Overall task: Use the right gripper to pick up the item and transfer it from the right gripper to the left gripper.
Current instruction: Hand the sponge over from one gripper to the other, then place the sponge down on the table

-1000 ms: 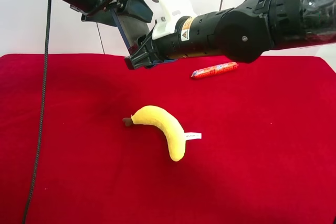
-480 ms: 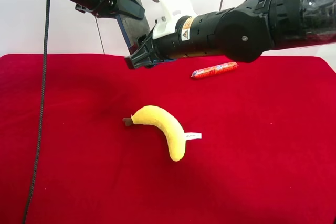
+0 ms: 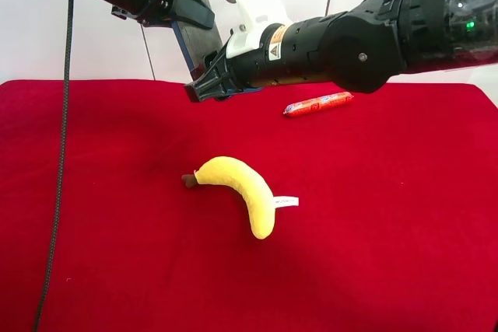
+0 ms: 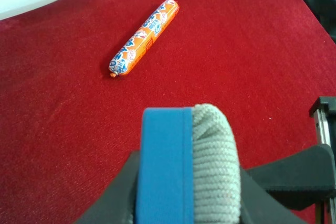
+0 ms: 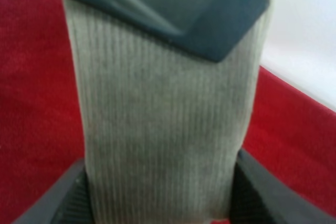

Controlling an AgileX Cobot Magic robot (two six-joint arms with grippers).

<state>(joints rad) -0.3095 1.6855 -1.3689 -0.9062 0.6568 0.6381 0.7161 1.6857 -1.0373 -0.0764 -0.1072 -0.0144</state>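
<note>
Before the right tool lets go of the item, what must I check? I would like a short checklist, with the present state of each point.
1. Grip of the left tool on the blue and grey item: ok, it sits against both sides.
2. Grip of the right tool on the item: ok, it touches both sides.
3. Item held clear above the red cloth: ok.
4. How deep the left tool's grip reaches: cannot tell, the left wrist view shows only the item's end.
5. The sausage and the banana out of the way: ok, both lie on the cloth, apart from the arms.
</note>
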